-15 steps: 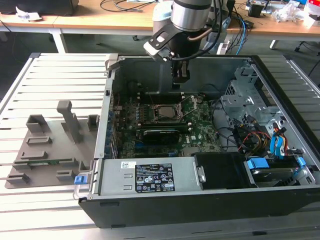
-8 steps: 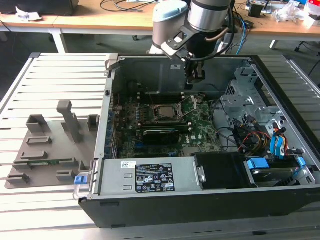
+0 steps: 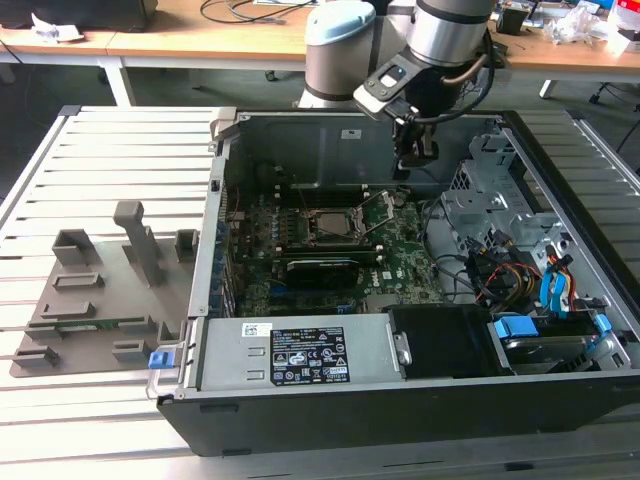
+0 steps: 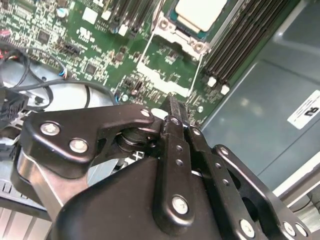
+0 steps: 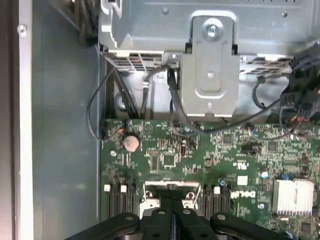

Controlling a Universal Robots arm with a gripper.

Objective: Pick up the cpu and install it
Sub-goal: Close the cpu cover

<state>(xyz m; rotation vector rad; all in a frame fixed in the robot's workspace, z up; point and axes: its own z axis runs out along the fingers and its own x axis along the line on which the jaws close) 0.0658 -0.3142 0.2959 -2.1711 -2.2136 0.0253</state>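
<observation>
Your end effector [image 3: 408, 165] hangs inside the open case [image 3: 400, 415], above the board [image 3: 405, 265] and a little to the exterior view's right of the socket [image 3: 303, 228]. In both wrist views its black fingers [image 4: 172, 131] [image 5: 162, 222] sit pressed together with only a thin seam between them, so it is fully closed and carrying nothing. The cpu [image 4: 200, 11] is in the socket: in the second wrist view you can see its silvery-white top lying flat inside the metal rim, and in the exterior view it shows as a pale square [image 3: 328, 226] in the socket's middle. The load frame [image 3: 385, 208] stands swung up on the socket's exterior-view-right edge, not down over the chip, and your fingertips are near it but not touching it. Dark memory slots [image 4: 240, 37] run just beside the socket. On the far side of that frame from the socket, the first wrist view shows a coin cell [image 5: 131, 142] on the board, with a metal bracket [image 5: 210, 75] and loose black cables [image 5: 97, 107] beyond. The grey fixture plate [image 3: 100, 300] lies on the slatted tabletop [image 3: 120, 150], outside the case and well apart from the socket, to the exterior view's left.
</observation>
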